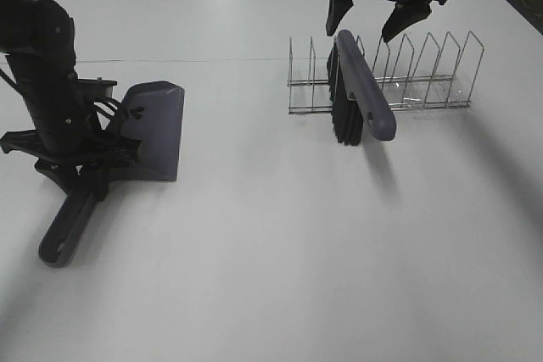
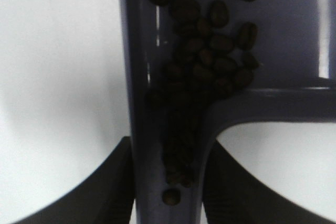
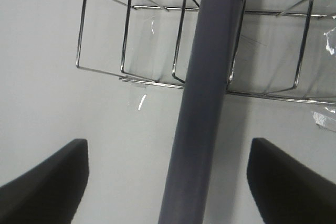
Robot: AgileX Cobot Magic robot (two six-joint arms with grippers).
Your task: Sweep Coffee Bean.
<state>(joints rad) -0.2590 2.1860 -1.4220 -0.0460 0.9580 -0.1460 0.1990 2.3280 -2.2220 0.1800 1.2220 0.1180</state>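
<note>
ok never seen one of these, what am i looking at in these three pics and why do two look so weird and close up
It is a robot with two arms on a white table, filmed from above in the wide picture. The two close-ups come from cameras on each arm's wrist, looking down past the jaws.

The left gripper is shut on the handle of the purple dustpan. Its wrist camera shows the coffee beans gathered inside the pan, piled toward the handle end.

The right gripper hangs open above the brush, which rests in a wire rack. In its wrist view the dark jaws stand on either side of the brush handle without touching it, so nothing is held there.
</note>
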